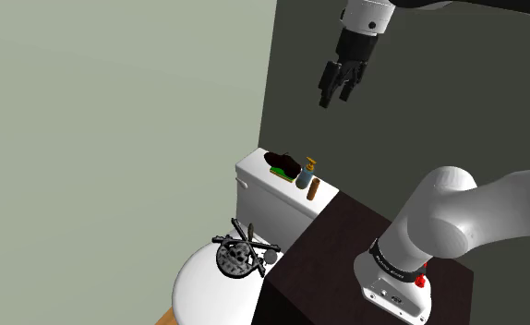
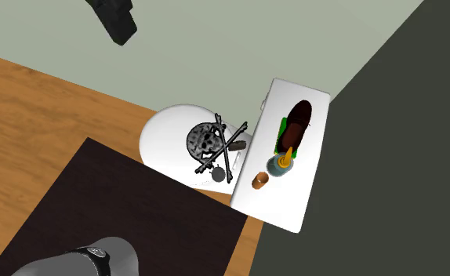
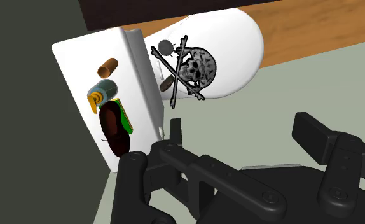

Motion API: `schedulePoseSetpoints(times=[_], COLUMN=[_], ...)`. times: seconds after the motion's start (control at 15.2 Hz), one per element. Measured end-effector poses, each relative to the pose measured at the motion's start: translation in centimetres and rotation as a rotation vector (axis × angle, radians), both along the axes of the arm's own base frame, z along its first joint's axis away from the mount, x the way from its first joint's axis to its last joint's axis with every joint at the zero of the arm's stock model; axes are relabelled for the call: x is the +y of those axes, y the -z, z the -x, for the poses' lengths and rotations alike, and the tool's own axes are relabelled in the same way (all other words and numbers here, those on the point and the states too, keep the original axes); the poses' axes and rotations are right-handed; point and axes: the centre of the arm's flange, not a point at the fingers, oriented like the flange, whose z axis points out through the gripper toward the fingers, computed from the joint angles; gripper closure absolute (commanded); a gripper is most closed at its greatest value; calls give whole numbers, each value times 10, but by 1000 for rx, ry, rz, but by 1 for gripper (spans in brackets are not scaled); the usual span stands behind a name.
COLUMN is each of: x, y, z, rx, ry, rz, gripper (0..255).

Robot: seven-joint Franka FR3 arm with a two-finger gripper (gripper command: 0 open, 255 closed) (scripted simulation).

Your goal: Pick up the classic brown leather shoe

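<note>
The all-black two-finger gripper (image 1: pixel 336 97) hangs empty, fingers parted, high above a white toilet tank (image 1: pixel 258 203). The dark brown low-cut shoe (image 1: pixel 284 164) lies well below, toward the shoulder view's left, lengthwise along the tank's lid.

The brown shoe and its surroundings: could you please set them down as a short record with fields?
target: dark brown shoe, lying on the white toilet tank lid
beside shoe: green item against its side; blue bottle with yellow pump; small brown cylinder
also: grey skull and crossbones on the white toilet seat lid
end effector: open, holding nothing, well above the toilet
task state: shoe not yet grasped
</note>
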Motion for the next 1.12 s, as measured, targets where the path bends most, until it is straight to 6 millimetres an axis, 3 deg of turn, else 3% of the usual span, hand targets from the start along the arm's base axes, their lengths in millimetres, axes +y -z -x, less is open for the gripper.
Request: schedulePoseSetpoints(times=[0.26, 1.12], x=[-14, -94], y=[20, 151], z=[-9, -82], rx=[-2, -18], ry=[0, -4], rz=[0, 1], gripper=[0, 0])
